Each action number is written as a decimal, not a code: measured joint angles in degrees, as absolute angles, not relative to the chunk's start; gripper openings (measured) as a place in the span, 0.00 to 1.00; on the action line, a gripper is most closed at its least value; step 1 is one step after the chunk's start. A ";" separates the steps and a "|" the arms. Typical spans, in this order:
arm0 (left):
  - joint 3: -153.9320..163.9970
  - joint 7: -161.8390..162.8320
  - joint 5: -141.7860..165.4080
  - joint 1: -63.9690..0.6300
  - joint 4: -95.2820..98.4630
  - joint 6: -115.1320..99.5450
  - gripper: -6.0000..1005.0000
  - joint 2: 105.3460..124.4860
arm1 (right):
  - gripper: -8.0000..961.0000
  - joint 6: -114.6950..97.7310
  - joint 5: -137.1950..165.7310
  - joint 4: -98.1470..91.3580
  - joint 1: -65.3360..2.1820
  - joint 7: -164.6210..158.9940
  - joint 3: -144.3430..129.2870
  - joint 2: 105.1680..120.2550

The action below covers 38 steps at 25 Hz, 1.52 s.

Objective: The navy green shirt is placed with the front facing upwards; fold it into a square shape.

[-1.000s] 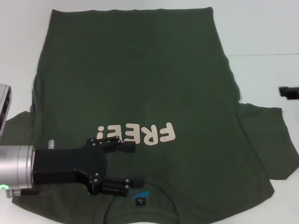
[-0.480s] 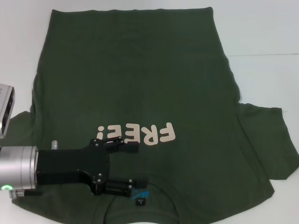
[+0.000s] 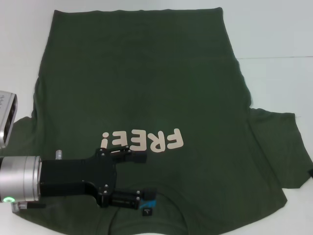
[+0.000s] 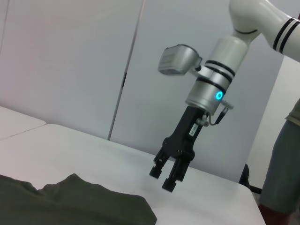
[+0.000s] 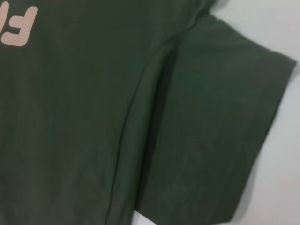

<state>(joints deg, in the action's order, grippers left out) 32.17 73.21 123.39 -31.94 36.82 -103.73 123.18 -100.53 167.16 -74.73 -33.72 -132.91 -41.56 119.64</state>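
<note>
The navy green shirt (image 3: 146,83) lies flat and face up on the white table (image 3: 274,34), its collar towards me and the cream letters "FREE!" (image 3: 142,140) on the chest. A blue label (image 3: 149,202) shows inside the collar. My left gripper (image 3: 145,177) is open over the chest, one finger at the letters and the other by the label. In the left wrist view my right gripper (image 4: 164,177) hangs open above bare table beyond the shirt's edge (image 4: 70,201). The right wrist view looks down on the shirt's sleeve (image 5: 220,131).
My left arm's grey-white wrist camera (image 3: 6,115) sits at the left edge beside the shirt. The right-hand sleeve (image 3: 279,147) spreads out towards the table's right side. A person (image 4: 281,178) stands beyond the table's far corner in the left wrist view.
My left gripper has slid a little to the right and nearer the collar. The right gripper, seen at the right edge a second ago, now barely shows there, lower down.
</note>
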 joint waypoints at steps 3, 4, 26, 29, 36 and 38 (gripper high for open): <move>32.17 72.93 123.42 -31.85 36.76 -103.71 0.92 123.17 | 0.89 -98.36 167.18 -71.61 -34.49 -133.11 -41.57 119.63; 32.17 72.86 123.50 -31.82 36.74 -103.71 0.92 123.17 | 0.87 -97.61 167.19 -70.66 -34.76 -133.27 -41.57 119.61; 32.17 72.82 123.74 -31.55 36.12 -103.68 0.92 123.13 | 0.71 -95.97 167.87 -65.05 -36.48 -144.21 -42.15 118.72; 32.17 72.79 123.78 -31.55 36.12 -103.65 0.92 123.13 | 0.71 -95.10 167.87 -63.10 -36.94 -144.51 -42.35 118.64; 32.26 72.69 123.89 -31.55 36.02 -103.18 0.92 123.13 | 0.70 -92.28 167.87 -60.16 -37.04 -146.08 -44.82 118.24; 32.26 72.69 123.91 -31.55 36.01 -103.18 0.92 123.13 | 0.70 -91.98 167.87 -60.13 -37.03 -146.26 -44.86 118.12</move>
